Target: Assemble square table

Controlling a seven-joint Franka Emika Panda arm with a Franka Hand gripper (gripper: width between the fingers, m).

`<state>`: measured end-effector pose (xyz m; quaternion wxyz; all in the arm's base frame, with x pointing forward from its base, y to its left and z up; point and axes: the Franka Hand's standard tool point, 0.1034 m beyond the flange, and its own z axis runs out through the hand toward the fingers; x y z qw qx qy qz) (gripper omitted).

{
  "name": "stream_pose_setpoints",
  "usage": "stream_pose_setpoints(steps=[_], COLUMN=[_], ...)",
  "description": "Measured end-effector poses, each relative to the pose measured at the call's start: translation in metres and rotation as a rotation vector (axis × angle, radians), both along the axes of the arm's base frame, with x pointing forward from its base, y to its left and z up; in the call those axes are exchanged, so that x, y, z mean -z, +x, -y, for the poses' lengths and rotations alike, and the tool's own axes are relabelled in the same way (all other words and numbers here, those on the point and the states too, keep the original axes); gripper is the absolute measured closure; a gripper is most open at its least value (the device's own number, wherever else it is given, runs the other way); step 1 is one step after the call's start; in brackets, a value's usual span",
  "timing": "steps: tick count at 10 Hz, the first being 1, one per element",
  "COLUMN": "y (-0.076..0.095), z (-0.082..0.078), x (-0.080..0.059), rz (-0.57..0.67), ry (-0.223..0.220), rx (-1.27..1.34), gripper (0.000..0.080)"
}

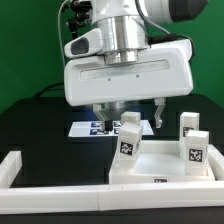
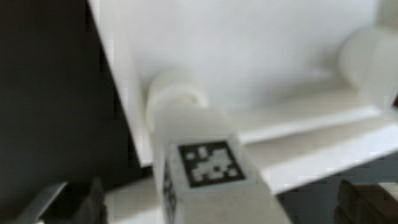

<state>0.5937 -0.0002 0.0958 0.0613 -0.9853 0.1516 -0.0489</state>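
- The gripper [image 1: 128, 113] hangs at frame center in the exterior view, fingers [image 1: 160, 110] spread wide, gripping nothing.
- A tagged leg [image 1: 129, 140] leans just below them, planted in the square table top [image 1: 160, 172] at lower right.
- Two more legs [image 1: 190, 125] stand right of center.
- The marker board [image 1: 95, 128] lies on the black tabletop [image 1: 45, 125].

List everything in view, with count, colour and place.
Tabletop: one, white, rimmed, lying at centre-right of the exterior view.
Legs: four seen, white with black-and-white tags; one tilted under the gripper, another just behind it, one on the tabletop's right part, one behind it.
Marker board: one, white with black tags, flat behind the gripper.
Barrier strip: white, along the front and left.
Table: black.
Gripper: one, white body, fingers either side of the tilted leg; contact unclear.
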Motion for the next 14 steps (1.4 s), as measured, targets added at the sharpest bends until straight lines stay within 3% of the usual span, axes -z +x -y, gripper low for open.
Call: stream_pose_setpoints(steps=[2, 7, 8, 9, 11, 14], y=[0.005, 0.003, 0.003, 0.003, 0.003, 0.003], z=[0.002, 0.01, 0.01, 0.01, 0.009, 0.009], x=[0.0, 0.013, 0.013, 0.013, 0.014, 0.014], rz=[-0.071, -0.068, -0.07, -0.07, -0.082, -0.101], ry=[0.019, -0.021, -0.019, -0.02, -0.007, 0.01], rx=[-0.011, 0.002, 0.012, 0.012, 0.133, 0.335], gripper=[0.0151, 0.0151, 0.0273, 0.0273, 0.0512, 0.0511])
